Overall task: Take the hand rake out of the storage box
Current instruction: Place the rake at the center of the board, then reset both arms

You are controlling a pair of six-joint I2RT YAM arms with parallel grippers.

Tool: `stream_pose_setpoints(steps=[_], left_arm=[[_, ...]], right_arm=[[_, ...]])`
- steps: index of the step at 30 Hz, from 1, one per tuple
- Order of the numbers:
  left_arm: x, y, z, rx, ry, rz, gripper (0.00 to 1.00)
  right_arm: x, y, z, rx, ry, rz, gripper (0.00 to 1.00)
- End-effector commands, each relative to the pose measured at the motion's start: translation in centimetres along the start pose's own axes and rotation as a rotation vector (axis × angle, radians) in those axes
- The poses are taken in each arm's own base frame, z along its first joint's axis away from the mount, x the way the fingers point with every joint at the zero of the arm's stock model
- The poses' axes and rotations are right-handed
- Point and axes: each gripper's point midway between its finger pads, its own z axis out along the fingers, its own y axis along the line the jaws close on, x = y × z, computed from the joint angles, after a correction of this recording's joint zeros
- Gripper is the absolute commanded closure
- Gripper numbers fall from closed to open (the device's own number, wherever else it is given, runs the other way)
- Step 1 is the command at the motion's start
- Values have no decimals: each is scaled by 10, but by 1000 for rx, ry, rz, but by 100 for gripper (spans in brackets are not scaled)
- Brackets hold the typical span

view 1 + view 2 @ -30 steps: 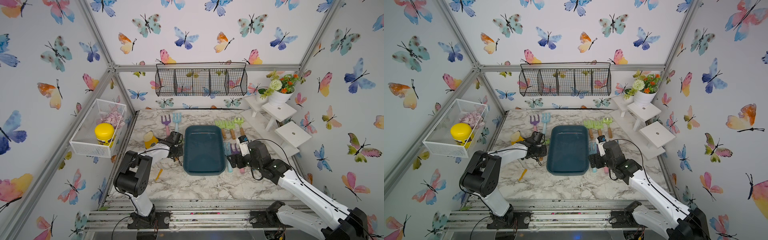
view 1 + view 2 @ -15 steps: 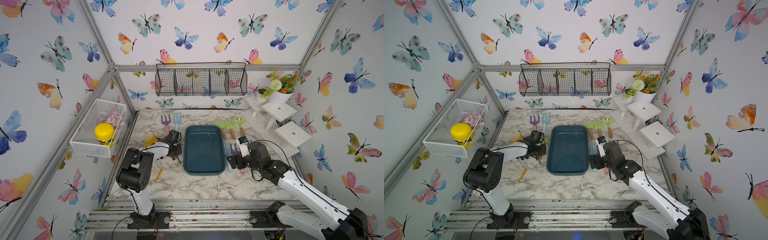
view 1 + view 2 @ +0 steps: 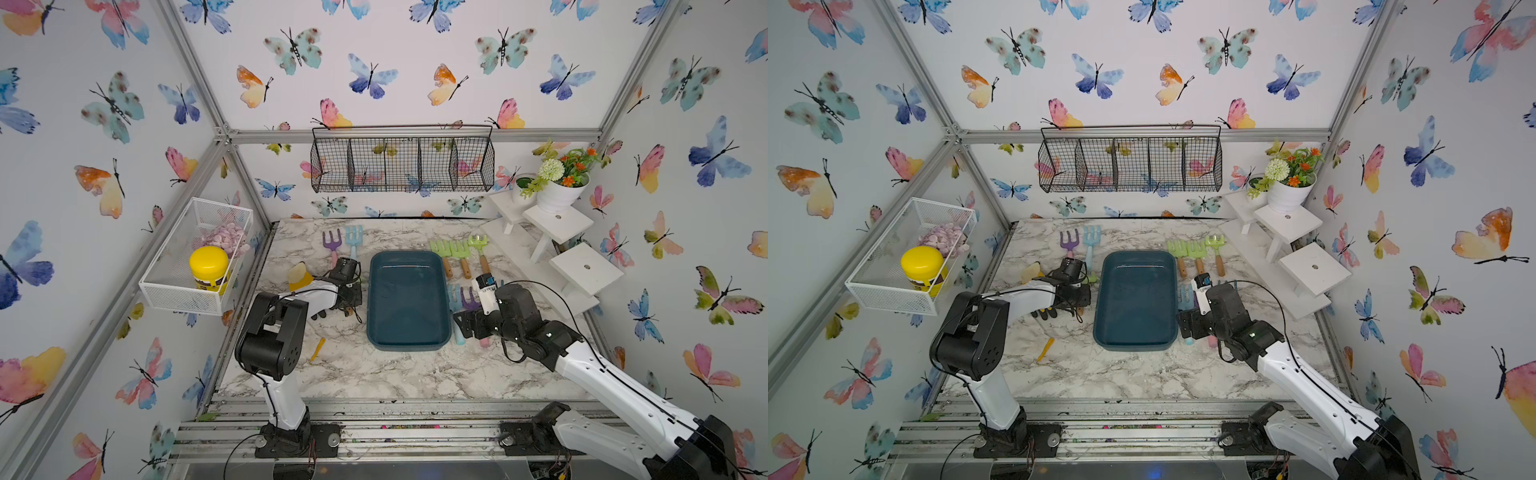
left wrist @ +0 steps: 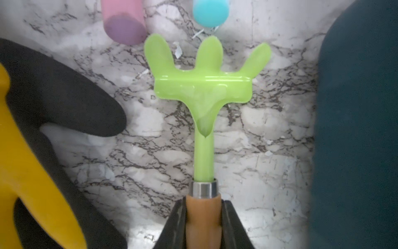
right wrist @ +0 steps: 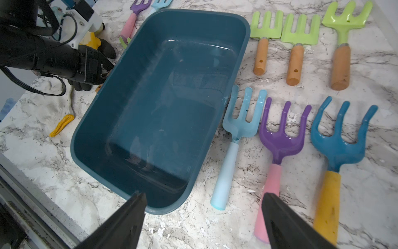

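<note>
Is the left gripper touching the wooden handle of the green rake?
Touching. The left wrist view shows both black jaws of the left gripper pressed against the sides of the wooden handle of the green rake, with no gap on either side.

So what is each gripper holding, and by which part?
Left gripper: green rake, by the wooden handle, at its head end. Right gripper: open, nothing.

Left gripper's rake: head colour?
The rake has a lime green head; left wrist view shows it best.

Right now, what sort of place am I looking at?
Probably a robot test booth dressed as a gardening corner: butterfly wallpaper on a metal frame, bright hand rakes laid out on a marble-look table, and a flower pot on white steps.
</note>
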Motion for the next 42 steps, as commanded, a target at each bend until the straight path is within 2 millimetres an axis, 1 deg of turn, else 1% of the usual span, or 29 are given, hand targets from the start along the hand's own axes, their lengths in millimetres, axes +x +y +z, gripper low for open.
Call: stream_pose_setpoints(steps=[1, 5, 10, 14, 17, 19, 22, 27, 30, 32, 37, 39, 41, 42], left_arm=[[-3, 0, 4, 6, 16, 5, 77], [-5, -2, 5, 12, 16, 2, 71], [-7, -5, 5, 26, 13, 5, 57], [-7, -2, -3, 23, -11, 10, 47], [-9, -1, -14, 27, -35, 12, 43], [-11, -1, -25, 37, -62, 9, 42], [-17, -7, -47, 80, -115, 6, 42], [-30, -20, -91, 133, -221, 31, 42], [-37, -21, -122, 164, -295, 37, 43], [-38, -20, -141, 180, -339, 43, 43], [-36, -8, -180, 179, -450, 38, 43], [-34, 1, -195, 169, -525, 5, 43], [-30, 13, -205, 145, -602, -26, 42], [-28, 21, -209, 123, -642, -47, 41]], right_arm=[[3, 3, 2, -19, 7, -5, 9], [4, 3, 3, -21, 11, -6, 9], [5, 3, 6, -18, 20, -5, 9], [5, 4, 5, -25, 22, -5, 9], [4, 4, 4, -28, 15, -5, 9], [4, 4, 4, -26, 17, -5, 9], [3, 4, 4, -21, 14, -4, 9], [-1, 2, 2, -8, 1, -2, 9], [-2, 0, 0, 4, 1, -1, 9], [-3, -3, 0, 22, -6, 2, 9], [-9, -12, -1, 74, -39, 22, 9], [-14, -16, 1, 98, -54, 27, 7], [-21, -24, 3, 150, -68, 40, 0], [-24, -29, 4, 187, -78, 49, 2]])
